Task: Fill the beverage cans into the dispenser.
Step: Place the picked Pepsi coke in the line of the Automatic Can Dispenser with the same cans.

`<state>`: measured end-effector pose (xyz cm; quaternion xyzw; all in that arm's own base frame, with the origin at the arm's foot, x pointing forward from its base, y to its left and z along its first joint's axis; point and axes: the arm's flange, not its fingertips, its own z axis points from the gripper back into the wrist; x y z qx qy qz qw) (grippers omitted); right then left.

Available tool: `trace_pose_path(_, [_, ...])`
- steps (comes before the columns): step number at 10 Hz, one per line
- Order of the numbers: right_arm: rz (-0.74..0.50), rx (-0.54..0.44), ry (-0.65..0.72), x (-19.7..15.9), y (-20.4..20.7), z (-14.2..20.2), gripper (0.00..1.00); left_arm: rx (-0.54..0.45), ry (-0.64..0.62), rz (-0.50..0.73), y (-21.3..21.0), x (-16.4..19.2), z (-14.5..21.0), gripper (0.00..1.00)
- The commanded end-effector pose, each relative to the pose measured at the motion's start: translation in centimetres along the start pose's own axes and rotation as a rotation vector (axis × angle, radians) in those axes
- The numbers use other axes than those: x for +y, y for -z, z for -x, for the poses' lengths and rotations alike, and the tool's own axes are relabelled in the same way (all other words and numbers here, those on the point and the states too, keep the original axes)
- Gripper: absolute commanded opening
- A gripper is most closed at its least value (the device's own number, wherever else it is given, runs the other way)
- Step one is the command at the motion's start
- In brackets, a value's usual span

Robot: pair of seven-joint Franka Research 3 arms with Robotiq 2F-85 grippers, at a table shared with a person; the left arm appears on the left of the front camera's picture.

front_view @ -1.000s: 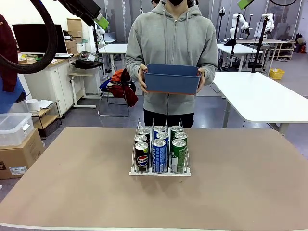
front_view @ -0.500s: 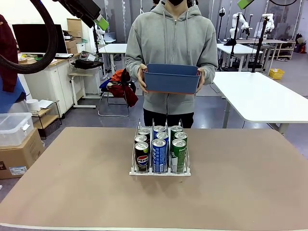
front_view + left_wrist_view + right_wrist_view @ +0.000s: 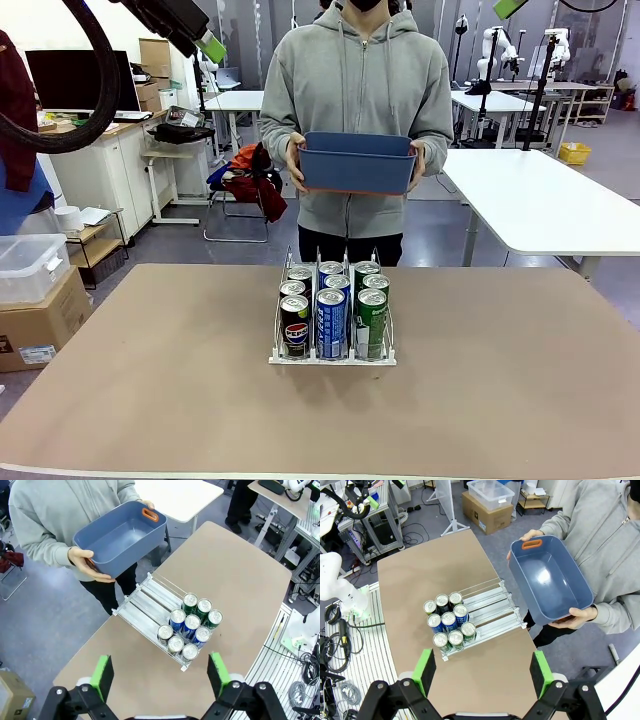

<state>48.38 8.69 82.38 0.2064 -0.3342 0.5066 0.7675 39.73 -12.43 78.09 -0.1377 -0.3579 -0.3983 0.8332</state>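
Nine cans stand in the rack, three in each lane, all pushed to the end of the rack that is nearer to the robot. In the left wrist view the rack is far below the left pincer, a little beyond its fingers; in the right wrist view the cans and the rack are far below the right pincer in the same way. Both pincers are wide, nothing is between their green pads, and both are high above the table.

Beyond the rack a person holds a blue bin with both hands, above the far edge of the table. From above, the bin looks empty inside.

I judge that the filling is almost done or already done, because I see no loose can on the table. Several risks come to mind:
- If a pincer comes down now to the full end of the rack, its wide fingers can knock the cans that stand close together.
- A push on the light rack can make it slide on the smooth table.
- The back part of the lanes is free, so a can that is put there without care can roll or fall over.
- The person's hands are near the far end of the rack, so a reach there can meet them.
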Motion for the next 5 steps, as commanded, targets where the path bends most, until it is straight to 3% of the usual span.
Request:
trace_pose_path(1, [0.002,-0.004,0.001,-0.04,-0.17,-0.07,1.0,0.005,-0.005,0.01,-0.25,0.16,0.17,1.0])
trace_pose_path(5, [0.002,-0.004,0.001,-0.04,-0.17,-0.07,1.0,0.005,-0.005,0.01,-0.25,0.16,0.17,1.0])
